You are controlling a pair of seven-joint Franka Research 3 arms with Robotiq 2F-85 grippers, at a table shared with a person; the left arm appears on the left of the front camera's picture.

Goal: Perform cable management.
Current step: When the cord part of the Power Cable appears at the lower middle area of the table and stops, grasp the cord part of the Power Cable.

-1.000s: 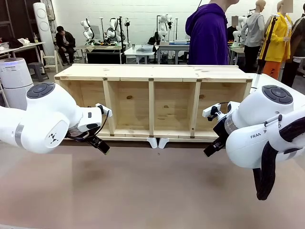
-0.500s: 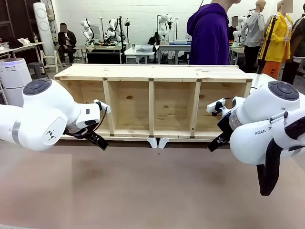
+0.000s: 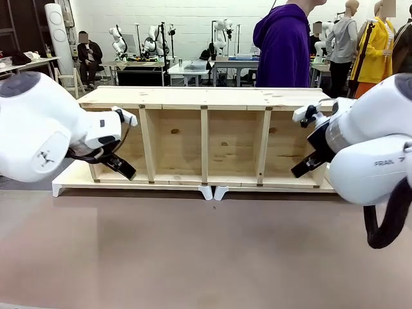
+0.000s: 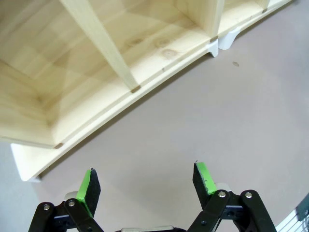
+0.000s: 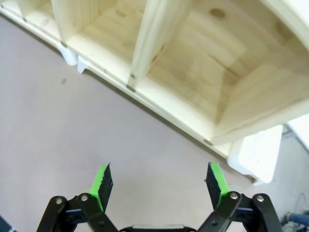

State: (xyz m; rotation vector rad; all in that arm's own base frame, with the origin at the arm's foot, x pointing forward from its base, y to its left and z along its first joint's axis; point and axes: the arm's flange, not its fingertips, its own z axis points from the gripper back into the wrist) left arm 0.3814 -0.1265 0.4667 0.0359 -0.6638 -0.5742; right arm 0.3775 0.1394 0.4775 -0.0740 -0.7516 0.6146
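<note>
Across a brown table [image 3: 206, 257] we see a long wooden shelf [image 3: 174, 96] of four compartments lying with its open side toward us, a person [image 3: 282, 45] in a purple hoodie standing just behind it and workbenches [image 3: 193, 67] farther back in the room. The left gripper [image 4: 145, 170] hangs before the shelf's leftmost compartment and the right gripper [image 5: 158, 166] before the rightmost, each tilted down over bare table near the shelf's front edge, green pads [image 4: 86, 191] spread wide apart and touching neither shelf nor table. Where the cable lies we cannot tell from these views.
</note>
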